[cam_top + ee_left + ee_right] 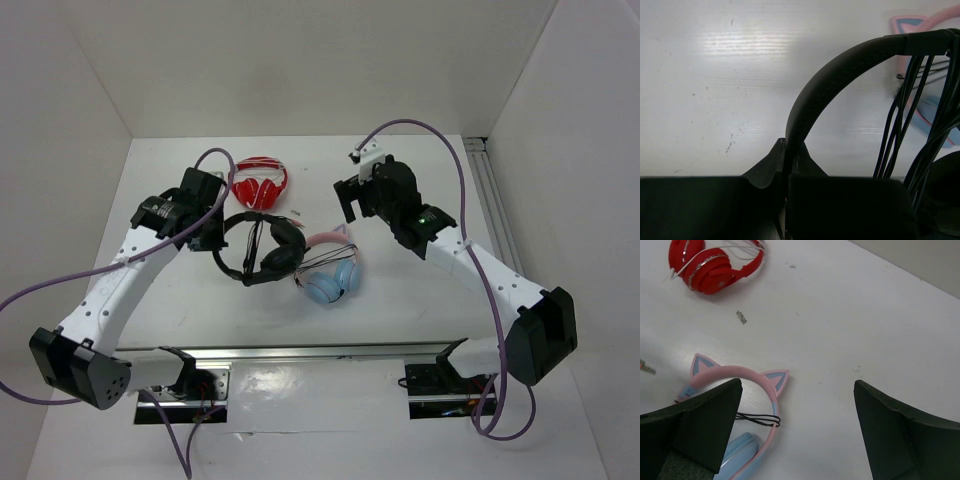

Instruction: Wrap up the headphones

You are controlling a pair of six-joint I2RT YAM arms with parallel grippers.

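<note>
The black headphones (262,250) hang in the air left of the table's middle, their thin cable (256,240) looped across the headband several times. My left gripper (213,238) is shut on the left side of the headband (840,75); in the left wrist view the band rises from between my closed fingers (771,162) and the cable strands (900,115) hang at the right. My right gripper (353,203) is open and empty, hovering right of the headphones; its fingers (705,420) stand wide apart over bare table.
Red-and-white headphones (260,183) lie behind the black ones, also in the right wrist view (715,265). Pink-and-blue cat-ear headphones (332,270) lie just right of the black pair, also in the right wrist view (740,375), with a black cable loop (760,419) on them.
</note>
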